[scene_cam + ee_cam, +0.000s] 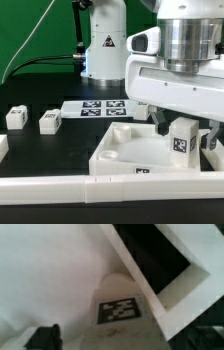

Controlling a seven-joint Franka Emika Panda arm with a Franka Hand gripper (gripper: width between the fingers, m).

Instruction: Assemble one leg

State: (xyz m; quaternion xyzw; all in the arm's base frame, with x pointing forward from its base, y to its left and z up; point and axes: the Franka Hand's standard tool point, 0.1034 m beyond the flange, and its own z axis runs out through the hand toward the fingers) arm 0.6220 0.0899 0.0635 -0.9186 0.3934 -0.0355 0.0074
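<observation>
Mid-insertion, by the look of it — the leg [181,143] standing upright in the corner of the white panel [125,150] nearest the exterior view's right, marker face turned to the camera. Gripper [181,128] open around the leg near its top, one dark finger showing beside the block on the side toward the exterior view's left; the other showing just to the right of the block. Seen from the wrist view, the leg [122,303] standing against the panel's [40,269] pale surface, marker legible, with a raised white edge running diagonally past it. Hard to tell whether the leg's foot already sits in a corner socket or just rests on top of it — contact point hidden.

Judged as the seating step: next move likely calls for lining the leg squarely over the socket, pressing down, perhaps twisting to lock. Risk of a tilted entry jamming against the socket rim.

No true containers here; the panel's recess holds nothing but the leg at its corner. Two spare legs [17,117] and [50,121] resting on the black desk [60,150], well apart from the panel, with the marker board [100,107] lying flat behind.
</observation>
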